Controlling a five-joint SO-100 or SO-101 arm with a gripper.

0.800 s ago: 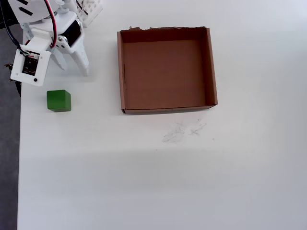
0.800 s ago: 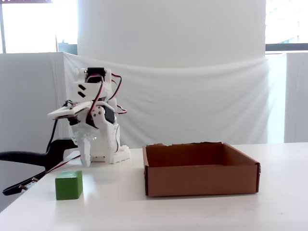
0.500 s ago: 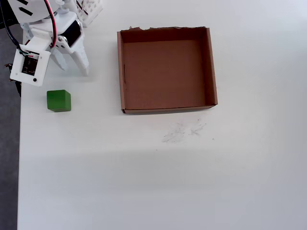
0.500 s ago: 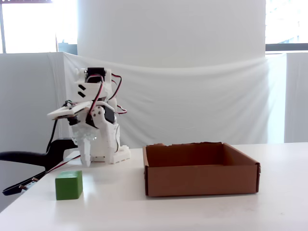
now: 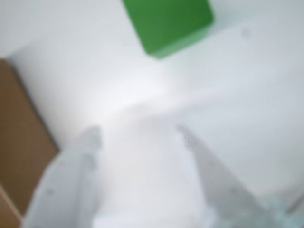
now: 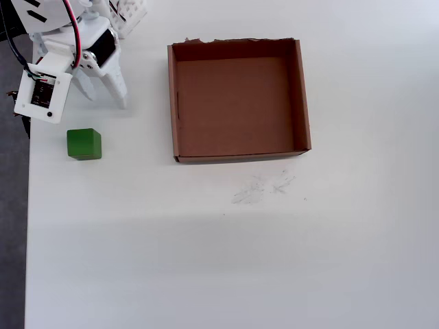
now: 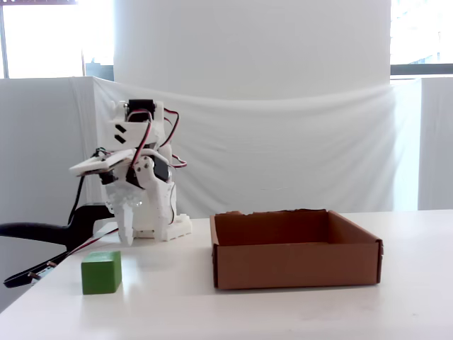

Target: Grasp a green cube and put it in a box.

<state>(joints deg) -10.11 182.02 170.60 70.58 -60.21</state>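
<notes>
Nothing of the job is done yet, as far as I can see. The green cube [image 6: 84, 144] sits on the white table [image 6: 206, 260], free of any grip, near the left edge in the overhead view, at about nine o'clock from the box [image 6: 175, 103] and well apart from it. The box is empty, its brown floor bare, with the ragged torn edge on its far wall.

The gripper [image 6: 103, 94] hangs above the table, at roughly one o'clock from the cube in the overhead view, between cube and arm base, touching neither cube nor box. In the wrist view its two pale fingers [image 5: 71, 180] stand apart with bare table between them, so the pincer is spread and holds nothing. The cube [image 5: 166, 23] shows at twelve o'clock in that blurred picture, ahead of the fingertips and outside the gap, while a corner of the box [image 5: 19, 142] shows at nine o'clock.

From the side, the gripper [image 7: 127, 230] points down behind and above the cube [image 7: 100, 272].

By my reckoning the whole sequence remains: bring the spread fingers over the cube, lower, close, lift, carry it across to the box and let go inside.
</notes>
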